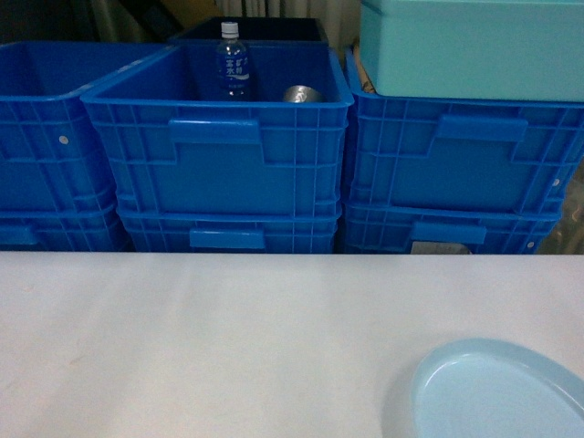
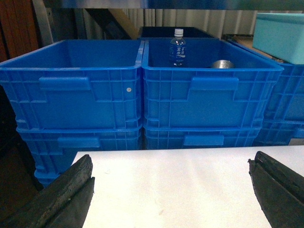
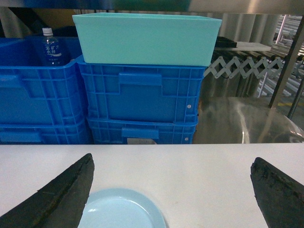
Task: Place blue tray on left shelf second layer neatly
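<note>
I see the pale sky-blue round plastic tray flat on the white worktop, just below my right hand, fingers spread wide; my left hand gapes too, holding nothing.

Water bottle label: white characters, too blurred to read.

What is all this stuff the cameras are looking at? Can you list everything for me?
Tray: one, pale blue, on the table's near right corner.
Table: one, white, in front.
Crates: at least six, blue, stacked in twos behind the table.
Box: one, turquoise, atop the right stack.
Bottle: one, clear with a blue label, upright in the middle top crate.
Can: one, silvery, beside the bottle.
Left gripper: black, open, above the table.
Right gripper: black, open, above the tray.
</note>
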{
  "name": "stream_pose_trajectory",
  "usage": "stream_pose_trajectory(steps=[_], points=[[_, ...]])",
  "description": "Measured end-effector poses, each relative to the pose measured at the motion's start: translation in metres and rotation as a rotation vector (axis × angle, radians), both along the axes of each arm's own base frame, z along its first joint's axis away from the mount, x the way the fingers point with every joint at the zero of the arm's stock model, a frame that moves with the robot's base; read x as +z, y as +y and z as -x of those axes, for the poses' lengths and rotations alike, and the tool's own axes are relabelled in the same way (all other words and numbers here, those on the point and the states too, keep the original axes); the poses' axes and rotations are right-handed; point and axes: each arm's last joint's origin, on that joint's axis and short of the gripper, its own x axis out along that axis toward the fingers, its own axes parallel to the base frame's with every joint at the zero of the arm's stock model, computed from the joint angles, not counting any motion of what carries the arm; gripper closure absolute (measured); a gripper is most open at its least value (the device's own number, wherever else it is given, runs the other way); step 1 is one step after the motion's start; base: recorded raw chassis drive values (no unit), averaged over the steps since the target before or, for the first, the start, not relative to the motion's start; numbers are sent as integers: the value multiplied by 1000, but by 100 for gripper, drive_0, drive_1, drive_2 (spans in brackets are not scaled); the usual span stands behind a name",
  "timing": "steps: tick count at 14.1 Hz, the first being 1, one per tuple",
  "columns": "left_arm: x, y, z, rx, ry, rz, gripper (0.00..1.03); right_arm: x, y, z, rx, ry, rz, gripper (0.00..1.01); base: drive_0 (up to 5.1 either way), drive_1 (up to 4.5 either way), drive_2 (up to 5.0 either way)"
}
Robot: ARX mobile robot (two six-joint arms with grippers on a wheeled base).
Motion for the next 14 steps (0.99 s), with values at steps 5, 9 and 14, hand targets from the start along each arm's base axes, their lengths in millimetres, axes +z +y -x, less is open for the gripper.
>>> stream_pose_trajectory(steps=[5, 9, 14], points=[[0, 0, 0, 1, 0, 0, 5, 47, -26, -63, 27, 301, -314, 3, 0, 0, 0], [0, 0, 0, 1, 0, 0, 5, 9, -80, -136, 211, 756, -602, 3, 0, 0, 0], [0, 0, 0, 1, 0, 0, 5, -78, -80, -157, 341, 989, -409, 3, 0, 0, 0]])
